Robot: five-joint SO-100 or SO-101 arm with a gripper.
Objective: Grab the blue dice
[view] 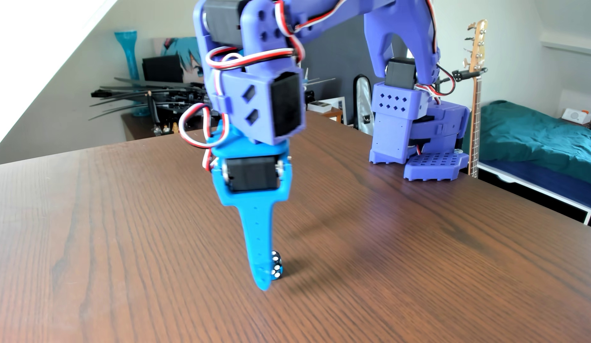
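My gripper (266, 283), with bright blue plastic jaws, points straight down, its tip at or just above the brown wooden table (419, 264). I see it from the side, so the near jaw covers the other one. The blue dice (277, 265), a small dark blue cube with white pips, peeks out from behind the near jaw's right edge, close above the tip. It looks slightly tilted and touches or almost touches the table. Whether the jaws are closed on it is hidden.
The purple arm base (419, 145) stands at the table's far right edge. Beyond the table are a bed (535, 138), a bass guitar (475, 82) and a cluttered shelf (149, 99).
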